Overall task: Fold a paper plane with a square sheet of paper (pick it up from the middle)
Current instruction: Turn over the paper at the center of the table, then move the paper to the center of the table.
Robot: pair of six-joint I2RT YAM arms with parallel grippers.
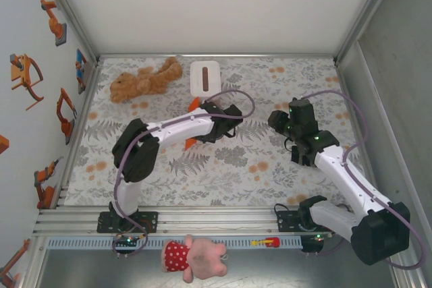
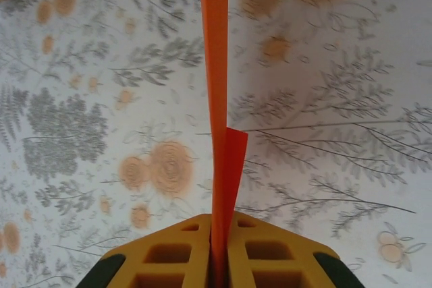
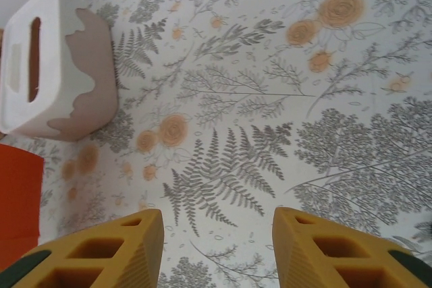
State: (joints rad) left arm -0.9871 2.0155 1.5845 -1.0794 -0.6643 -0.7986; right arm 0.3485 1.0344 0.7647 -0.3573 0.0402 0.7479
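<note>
The bright orange sheet of paper (image 2: 217, 65) is folded flat and seen edge-on in the left wrist view. It runs straight up from the jaws, with a short flap sticking out to its right. My left gripper (image 2: 219, 234) is shut on its middle, above the floral tablecloth. From above, bits of the paper (image 1: 194, 104) peek out on both sides of the left forearm, near the left gripper (image 1: 216, 121). My right gripper (image 3: 217, 234) is open over bare cloth with nothing between its fingers. The paper's edge (image 3: 17, 200) lies off to its left. In the top view the right gripper (image 1: 280, 123) hovers right of centre.
A white tissue box (image 1: 204, 77) stands at the back centre, also seen at the upper left of the right wrist view as the tissue box (image 3: 54, 65). A brown teddy bear (image 1: 145, 79) lies at the back left. A pink plush toy (image 1: 196, 257) sits in front of the arm bases.
</note>
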